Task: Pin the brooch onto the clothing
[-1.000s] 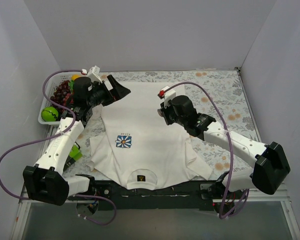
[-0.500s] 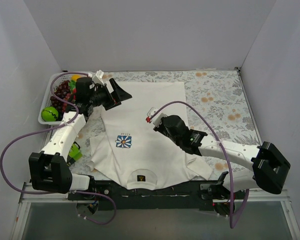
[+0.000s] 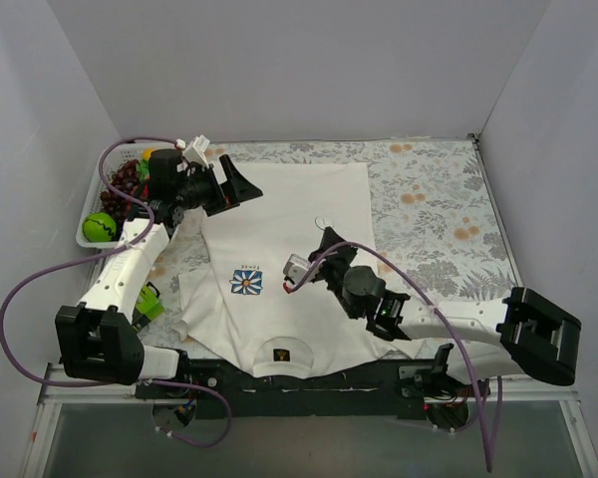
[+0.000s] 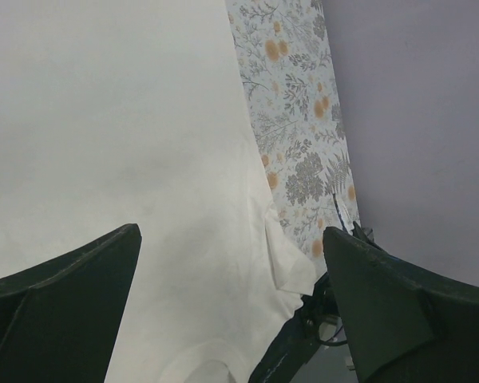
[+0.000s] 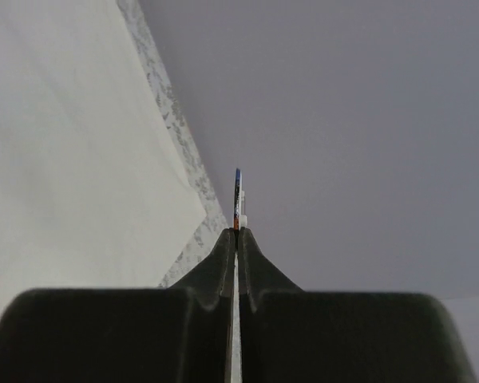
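Your right gripper (image 5: pixel 237 233) is clamped on the brooch (image 5: pixel 238 195) (seen edge-on), held over the T-shirt (image 3: pixel 289 209) at the middle of the table (image 3: pixel 429 199). Left gripper (image 4: pixel 231 235) hangs with fingers wide apart toward the far-left corner.

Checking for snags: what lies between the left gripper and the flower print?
Just bare shirt between left gripper and print, per the top view.

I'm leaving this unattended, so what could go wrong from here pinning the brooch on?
The right gripper pinches the brooch only by its thin edge, so it might twist or slip out. The left gripper hangs open above the T-shirt, not holding it, so the loose fabric may bunch under the pin.
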You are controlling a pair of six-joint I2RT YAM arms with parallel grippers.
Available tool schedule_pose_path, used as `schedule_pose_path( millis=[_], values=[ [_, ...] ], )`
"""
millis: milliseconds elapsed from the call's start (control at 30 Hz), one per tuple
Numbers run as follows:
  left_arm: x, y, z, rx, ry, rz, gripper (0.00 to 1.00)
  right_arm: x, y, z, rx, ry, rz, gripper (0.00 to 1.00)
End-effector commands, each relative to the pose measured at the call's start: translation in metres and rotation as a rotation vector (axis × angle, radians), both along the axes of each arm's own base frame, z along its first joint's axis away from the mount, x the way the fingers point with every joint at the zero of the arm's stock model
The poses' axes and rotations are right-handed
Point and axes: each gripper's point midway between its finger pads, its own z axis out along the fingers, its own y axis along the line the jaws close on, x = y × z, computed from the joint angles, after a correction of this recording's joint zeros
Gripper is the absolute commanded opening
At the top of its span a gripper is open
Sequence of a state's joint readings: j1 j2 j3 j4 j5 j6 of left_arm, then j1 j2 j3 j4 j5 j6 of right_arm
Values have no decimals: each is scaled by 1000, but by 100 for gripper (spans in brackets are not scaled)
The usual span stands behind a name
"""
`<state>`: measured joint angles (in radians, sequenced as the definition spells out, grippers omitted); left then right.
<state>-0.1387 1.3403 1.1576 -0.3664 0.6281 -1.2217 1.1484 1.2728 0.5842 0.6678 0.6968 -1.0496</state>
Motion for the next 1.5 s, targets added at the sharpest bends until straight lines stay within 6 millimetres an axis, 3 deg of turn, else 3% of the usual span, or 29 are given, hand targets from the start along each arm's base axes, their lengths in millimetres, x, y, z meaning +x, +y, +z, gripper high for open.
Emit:
schedule_pose_path(
  millis=[0,33,100,133,300,533,733,900,1033,1167,1467],
  values=[
    [-10,-1,26,24,-86,-57,98,-19,-28,80,49,-426,-125,1],
    [-12,-2,29,26,-99,-72,98,-23,-25,80,-92,-532,-138,1],
    [-17,-7,31,18,-101,-104,98,-41,-40,105,-18,-679,-198,1],
    [-20,-14,32,14,-103,-133,98,-36,-32,93,-135,-683,-222,1],
    [-31,-40,32,24,-115,-224,98,-47,-9,96,-127,-707,-163,1],
    [-50,-59,24,-12,-67,-351,95,-63,-7,125,-58,-757,-142,1],
    [-69,-76,22,-42,-61,-428,88,-63,-9,130,-69,-761,-170,1],
    [-86,-91,15,-121,-27,-480,74,-60,-13,131,-40,-729,-194,1],
    [-88,-98,10,-126,-19,-504,67,-60,-14,131,-28,-724,-193,1],
    [-89,-102,9,-142,-11,-527,52,-60,-16,132,-25,-722,-197,1],
    [-79,-115,2,-171,-3,-573,52,-63,-17,133,4,-725,-173,1]
  ],
)
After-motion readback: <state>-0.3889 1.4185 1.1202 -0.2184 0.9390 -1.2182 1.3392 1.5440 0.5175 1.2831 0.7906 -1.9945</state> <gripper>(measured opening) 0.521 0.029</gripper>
